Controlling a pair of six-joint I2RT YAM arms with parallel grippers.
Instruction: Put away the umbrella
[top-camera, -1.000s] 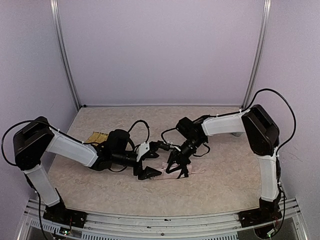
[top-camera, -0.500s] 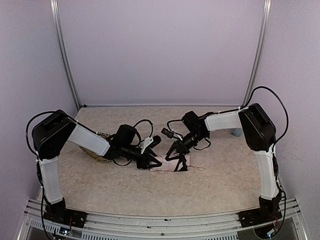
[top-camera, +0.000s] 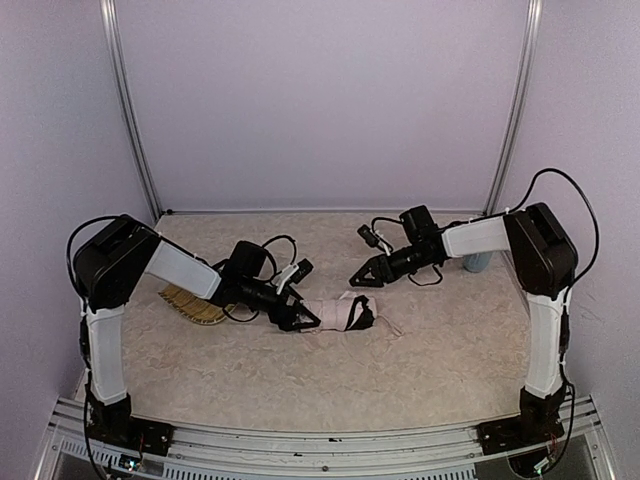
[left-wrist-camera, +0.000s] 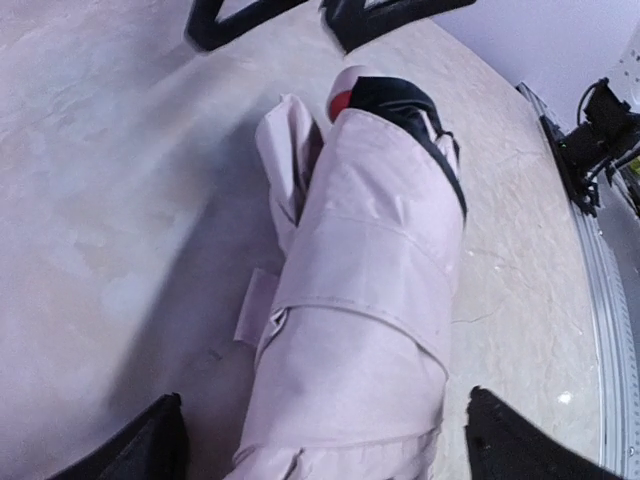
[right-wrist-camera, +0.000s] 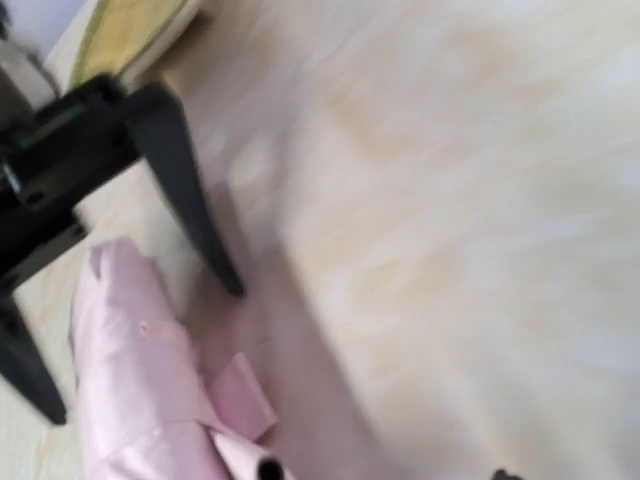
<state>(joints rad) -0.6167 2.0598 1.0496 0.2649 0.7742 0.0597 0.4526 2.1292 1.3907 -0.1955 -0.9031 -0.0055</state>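
No legible text, label, brand, number or sign in any view; umbrella (top-camera: 335, 313) fabric plain pink; yellow tray (top-camera: 195, 304) at left and table (top-camera: 440, 350) carry nothing readable.

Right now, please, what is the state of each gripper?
Left gripper: open, straddling the umbrella, not gripping it.
Right gripper: open, holding nothing.

- Umbrella (top-camera: 335, 313) lies mid-table, the main obstacle; left gripper (top-camera: 300, 322) straddles its left end, with a gap on each side.
- Right gripper (top-camera: 362, 277) sits just behind the umbrella, apart from it, fingers spread.
- Tray (top-camera: 192, 303) blocks the left side.
- Table (top-camera: 430, 370) bare in front; a light-blue container stands at the back right.
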